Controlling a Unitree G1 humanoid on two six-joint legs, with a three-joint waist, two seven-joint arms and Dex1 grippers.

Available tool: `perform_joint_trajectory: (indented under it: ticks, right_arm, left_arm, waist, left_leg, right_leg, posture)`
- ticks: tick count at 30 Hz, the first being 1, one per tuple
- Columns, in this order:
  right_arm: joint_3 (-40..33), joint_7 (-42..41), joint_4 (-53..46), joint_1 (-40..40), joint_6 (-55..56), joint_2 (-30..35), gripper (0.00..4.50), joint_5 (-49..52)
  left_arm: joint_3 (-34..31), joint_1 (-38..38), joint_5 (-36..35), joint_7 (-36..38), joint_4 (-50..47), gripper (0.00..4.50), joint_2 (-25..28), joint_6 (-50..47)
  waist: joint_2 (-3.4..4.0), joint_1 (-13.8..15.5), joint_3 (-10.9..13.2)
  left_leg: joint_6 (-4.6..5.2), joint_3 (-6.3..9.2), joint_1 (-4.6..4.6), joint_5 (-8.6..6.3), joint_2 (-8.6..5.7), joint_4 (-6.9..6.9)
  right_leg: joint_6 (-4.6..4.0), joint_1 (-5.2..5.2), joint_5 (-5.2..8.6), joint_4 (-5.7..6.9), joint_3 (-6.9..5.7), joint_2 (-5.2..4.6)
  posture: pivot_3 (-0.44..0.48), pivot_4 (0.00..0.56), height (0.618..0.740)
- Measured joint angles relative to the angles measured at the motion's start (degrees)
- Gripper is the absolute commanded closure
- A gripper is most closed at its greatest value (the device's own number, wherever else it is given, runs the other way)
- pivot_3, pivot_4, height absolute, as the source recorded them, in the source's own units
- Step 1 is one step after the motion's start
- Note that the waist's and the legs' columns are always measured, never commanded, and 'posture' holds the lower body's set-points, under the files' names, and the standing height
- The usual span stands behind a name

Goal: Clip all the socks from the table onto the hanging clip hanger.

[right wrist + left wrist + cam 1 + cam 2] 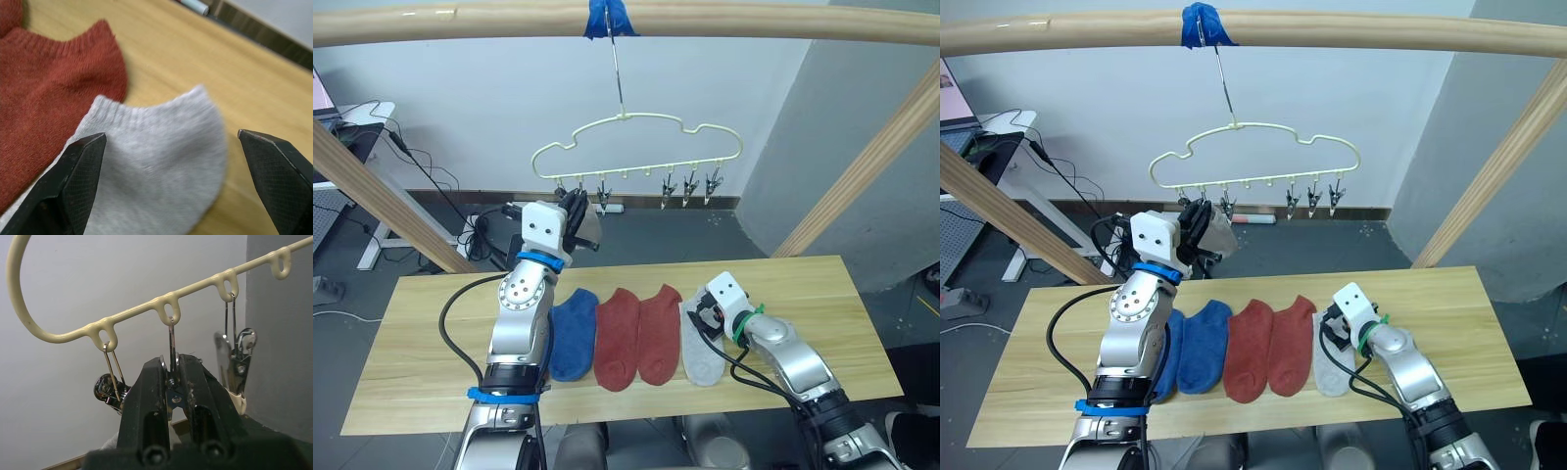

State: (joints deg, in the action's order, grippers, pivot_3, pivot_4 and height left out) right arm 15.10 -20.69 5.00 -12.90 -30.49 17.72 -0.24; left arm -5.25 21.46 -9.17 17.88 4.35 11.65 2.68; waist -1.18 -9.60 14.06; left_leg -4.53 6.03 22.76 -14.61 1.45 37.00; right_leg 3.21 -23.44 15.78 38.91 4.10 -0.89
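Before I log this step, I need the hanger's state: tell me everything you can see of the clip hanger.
The clip hanger is thin, pale yellow-green wire with a wavy top. Its long hook hangs from blue tape on the pole. Small loops along its bottom bar carry dangling metal clips; two loops near the middle look bare. It hangs about level above the table's far edge. The left gripper has its fingers closed on the second clip from the left end. A grey sock can be seen hanging from that clip.

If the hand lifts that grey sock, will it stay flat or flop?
The grey sock is thin ribbed knit lying limp on the table, so it would probably droop from the right hand. It looks light and not slippery. Pushed, it would likely bunch up.
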Motion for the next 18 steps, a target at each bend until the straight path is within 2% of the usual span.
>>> perform_joint_trajectory:
  ticks: [1,12,16,18]
  right_arm:
    - [-0.48,-0.07,0.77,-0.22,0.30,-0.66,0.59,0.11]
    - [-0.25,-2.76,2.81,-0.99,3.01,-0.37,4.44,0.16]
    - [1.75,-7.23,-3.58,-1.48,2.63,3.90,4.50,-0.92]
    - [3.34,-11.02,-8.25,-4.24,1.81,6.11,4.50,-0.93]
  left_arm:
    - [0.00,-0.01,-0.09,0.33,-0.07,4.38,0.06,-0.20]
    - [-0.50,-0.32,-7.70,7.36,-4.07,4.38,4.02,-7.91]
    - [-1.02,-0.40,-10.61,9.27,-6.51,4.38,5.67,-11.92]
    - [-1.58,-0.36,-12.07,9.87,-7.42,4.38,6.35,-14.05]
  waist:
    - [0.00,-0.01,0.00]
    - [0.00,0.17,0.00]
    - [0.02,0.17,0.04]
    - [0.03,-0.12,0.07]
  left_leg:
    - [0.00,0.00,-0.03,0.00,0.00,0.00]
    - [0.00,0.02,-0.12,0.00,0.00,0.00]
    - [0.00,0.02,-0.09,0.00,0.00,-0.01]
    - [0.00,0.01,-0.11,0.00,0.02,-0.01]
  right_leg:
    - [0.00,0.03,0.00,0.00,0.00,0.00]
    - [0.01,0.13,0.01,0.00,-0.01,0.01]
    - [0.02,0.11,0.01,-0.02,-0.01,0.01]
    - [0.12,0.10,0.07,-0.01,0.00,0.03]
  posture:
    - [-0.225,0.239,0.730]
    - [-0.210,0.241,0.730]
    - [-0.217,0.244,0.730]
    - [-0.222,0.246,0.730]
